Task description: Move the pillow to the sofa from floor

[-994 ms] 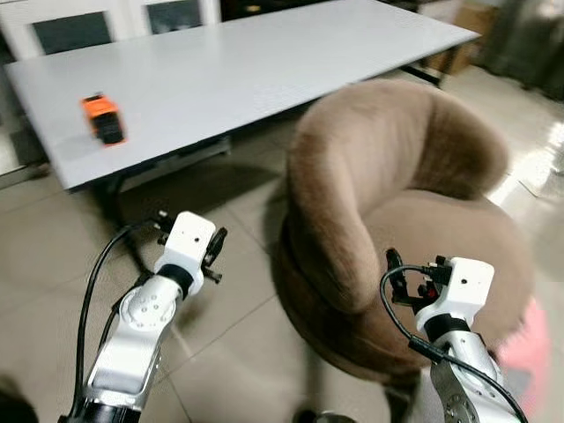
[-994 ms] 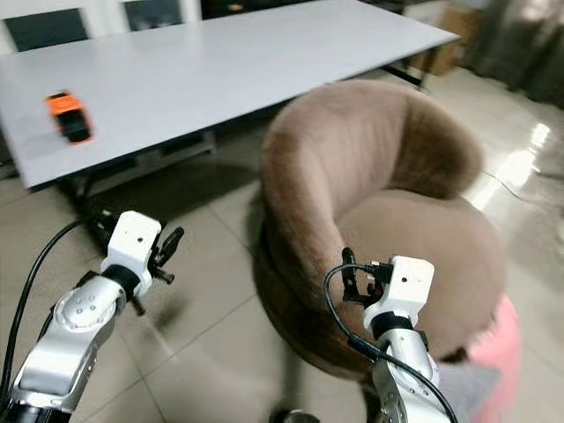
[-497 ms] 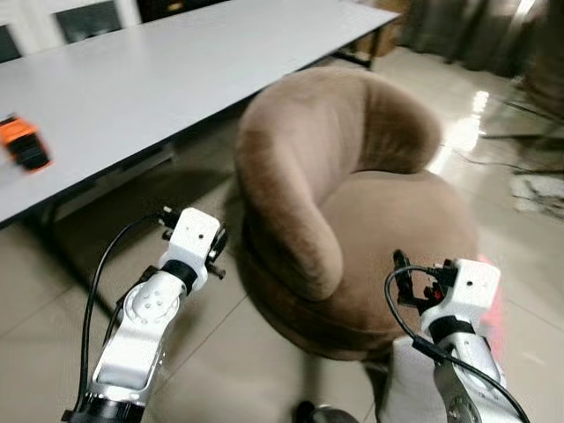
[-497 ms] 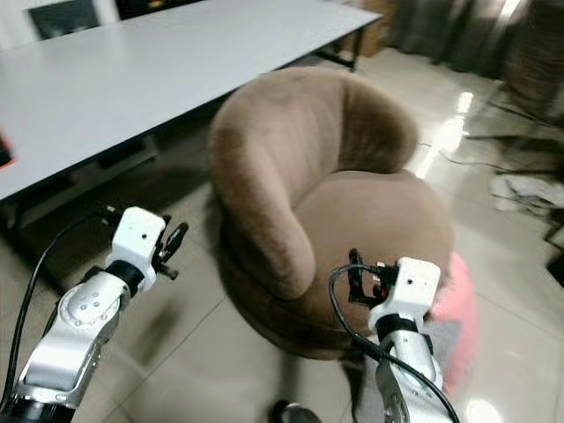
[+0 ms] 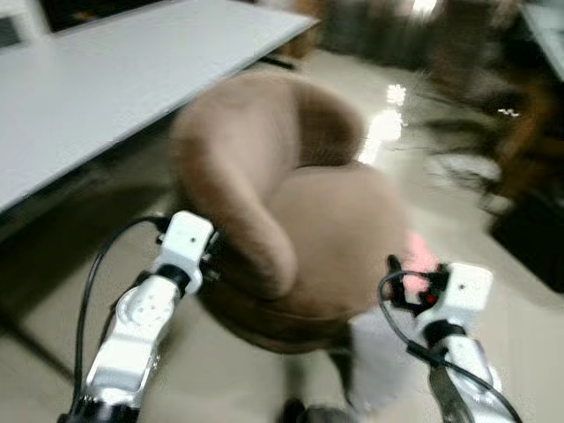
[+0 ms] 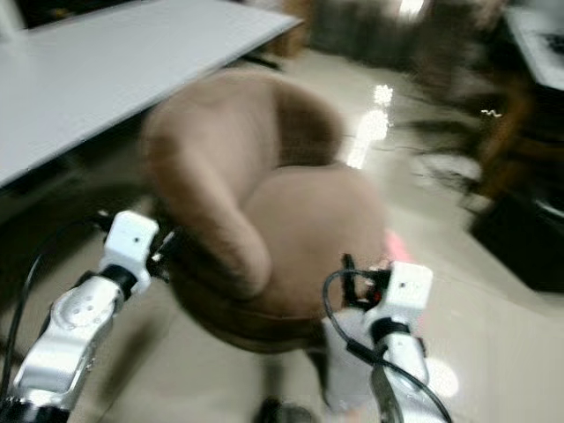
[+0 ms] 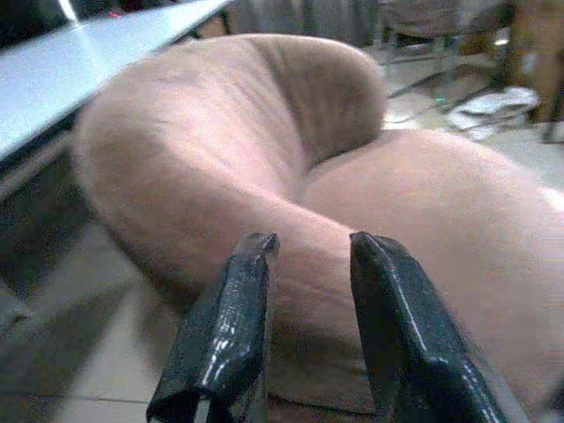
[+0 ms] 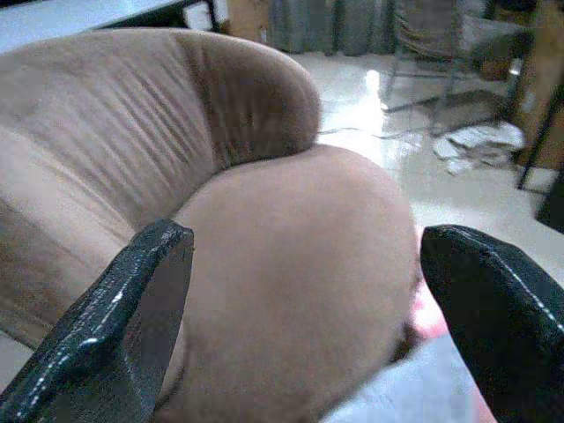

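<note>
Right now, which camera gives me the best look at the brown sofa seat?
The right wrist view: the sofa seat and curved backrest sit fairly sharp between the right gripper's open fingers. The left wrist view shows mostly its near arm and part of the seat. Both eye views show it whole, but motion-blurred.

A plain brown plush sofa [image 5: 300, 211] beside a pale grey table [image 5: 106, 79], a pink pillow [image 5: 421, 257] on the glossy beige floor [image 5: 493, 264]

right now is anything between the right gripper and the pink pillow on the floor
Partly, yes. The pink pillow lies on the floor behind the far right edge of the brown sofa, and the sofa's rounded seat hides most of it. The right gripper, fingers wide open, looks across that seat toward it. The frames are blurred.
</note>
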